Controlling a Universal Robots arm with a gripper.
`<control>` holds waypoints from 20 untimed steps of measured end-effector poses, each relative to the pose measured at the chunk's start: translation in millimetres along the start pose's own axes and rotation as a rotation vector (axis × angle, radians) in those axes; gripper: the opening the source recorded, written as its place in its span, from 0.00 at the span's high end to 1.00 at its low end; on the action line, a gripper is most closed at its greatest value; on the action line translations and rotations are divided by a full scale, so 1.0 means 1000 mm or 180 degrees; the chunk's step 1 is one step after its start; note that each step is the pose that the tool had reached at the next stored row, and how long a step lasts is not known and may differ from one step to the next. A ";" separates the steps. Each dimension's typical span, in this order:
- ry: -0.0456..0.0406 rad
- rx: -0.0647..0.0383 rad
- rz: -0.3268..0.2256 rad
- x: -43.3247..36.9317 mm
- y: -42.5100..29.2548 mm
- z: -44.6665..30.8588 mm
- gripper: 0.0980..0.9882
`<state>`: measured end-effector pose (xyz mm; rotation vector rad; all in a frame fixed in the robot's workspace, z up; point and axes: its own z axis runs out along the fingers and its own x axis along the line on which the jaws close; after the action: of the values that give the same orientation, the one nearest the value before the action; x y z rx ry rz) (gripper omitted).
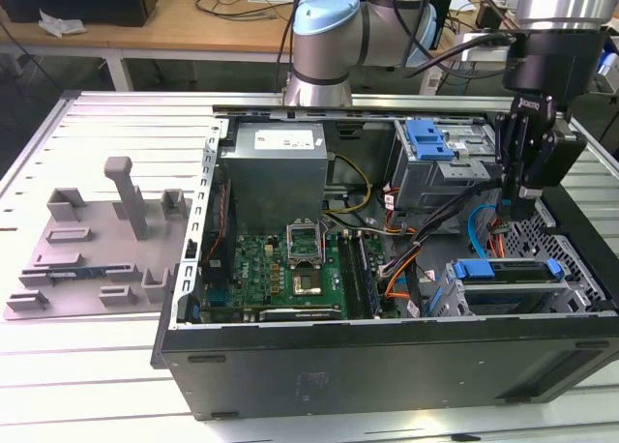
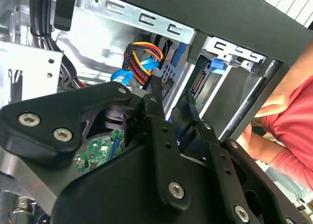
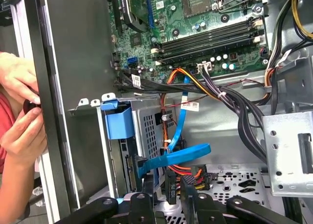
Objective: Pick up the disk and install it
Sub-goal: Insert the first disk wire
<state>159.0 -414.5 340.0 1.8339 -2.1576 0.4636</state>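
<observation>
The disk (image 1: 508,271) lies flat in the drive cage at the case's near corner on the exterior view's right, with its blue bracket on top. In the first wrist view the bracket's blue end (image 3: 119,120) sticks out of the cage. A blue data cable (image 3: 176,158) runs to the disk's rear edge. My gripper (image 1: 515,211) hangs just behind that cage, over the cables. It is half open, with a narrow gap between the fingers (image 3: 146,185) and nothing clamped. A black power connector (image 3: 171,185) with coloured wires sits just beyond the gripper (image 3: 167,180) (image 2: 172,91).
A grey power-supply box (image 1: 276,177) and the motherboard (image 1: 290,264) fill the case's other side. A second blue-fronted bay (image 1: 430,138) sits at the back. Black cable bundles (image 3: 234,101) cross the case floor. A person's hands (image 3: 19,111) and pink sleeve (image 2: 291,121) are right outside the case wall.
</observation>
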 end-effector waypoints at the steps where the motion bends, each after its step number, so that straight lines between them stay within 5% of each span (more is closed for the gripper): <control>1: 0.0002 0.0000 0.0001 -0.0001 0.0000 0.0002 0.71; 3: 0.0004 0.0000 0.0002 -0.0003 0.0000 0.0006 0.88; 5: 0.0007 0.0000 0.0003 -0.0004 0.0001 0.0009 0.92; 20: 0.0006 0.0000 0.0003 0.0009 -0.0002 0.0017 0.92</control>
<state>159.1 -416.0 338.8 1.8318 -2.1571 0.4654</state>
